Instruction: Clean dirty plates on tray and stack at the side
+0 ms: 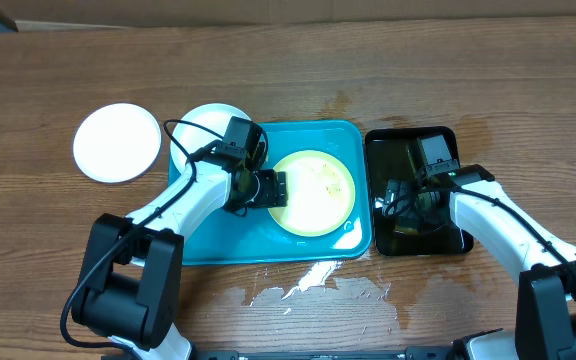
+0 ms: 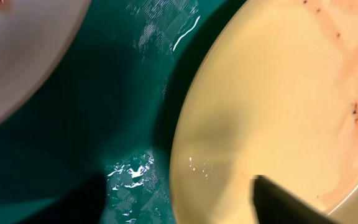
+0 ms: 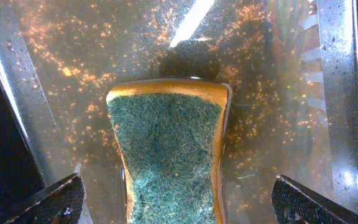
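Arms (image 1: 183,205) low, left end effector (image 1: 268,188) apart at plate (image 1: 318,195), right (image 3: 182,199) apart over sponge (image 3: 166,143)

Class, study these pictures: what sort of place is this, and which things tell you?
Probably a tabletop dishwashing station: a smeared plate on a blue tray, a scrubbing sponge in a wet black tray, spilled water on the wooden table.

The wooden table (image 1: 298,60) carries a white plate (image 1: 117,142), a blue tray (image 1: 268,247) and a black tray (image 1: 386,150); a puddle (image 1: 313,285), seemingly water, lies in front.
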Controlling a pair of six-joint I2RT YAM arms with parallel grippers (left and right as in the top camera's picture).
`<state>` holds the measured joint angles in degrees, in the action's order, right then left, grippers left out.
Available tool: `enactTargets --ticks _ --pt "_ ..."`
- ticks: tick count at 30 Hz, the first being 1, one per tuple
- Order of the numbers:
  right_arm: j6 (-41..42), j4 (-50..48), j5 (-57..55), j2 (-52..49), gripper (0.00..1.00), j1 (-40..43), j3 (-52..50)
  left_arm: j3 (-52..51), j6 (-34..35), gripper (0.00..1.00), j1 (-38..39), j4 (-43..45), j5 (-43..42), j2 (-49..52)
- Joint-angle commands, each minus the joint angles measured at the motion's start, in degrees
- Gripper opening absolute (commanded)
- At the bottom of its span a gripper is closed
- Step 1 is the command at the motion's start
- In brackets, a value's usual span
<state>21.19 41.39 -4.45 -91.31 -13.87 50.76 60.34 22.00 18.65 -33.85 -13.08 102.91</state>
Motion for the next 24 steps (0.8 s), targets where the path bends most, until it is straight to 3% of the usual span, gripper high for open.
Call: enactTargets --ticks 1,12,16,19,24 --pt "0.31 -0.44 0.24 0.85 0.96 0.07 -0.31 -0.81 -0.5 0.26 -0.26 -1.09 -0.63 1.03" --pt "0.31 -1.18 1.14 0.85 0.88 0.07 -0.92 -0.81 0.74 0.15 -0.2 -1.31 0.0 1.03" --pt "0.33 -4.11 3.15 0.85 0.86 0.07 -2.93 -0.81 0.72 0.2 -0.2 -1.29 -0.04 1.03" --pt "0.31 -5.29 3.26 0.85 0.83 0.07 -3.89 -0.81 0.72 0.15 -0.2 -1.27 -0.02 1.03" --pt "0.31 -5.2 3.23 0.81 0.67 0.07 -3.96 -0.81 0.72 0.04 -0.2 -1.25 -0.04 1.03"
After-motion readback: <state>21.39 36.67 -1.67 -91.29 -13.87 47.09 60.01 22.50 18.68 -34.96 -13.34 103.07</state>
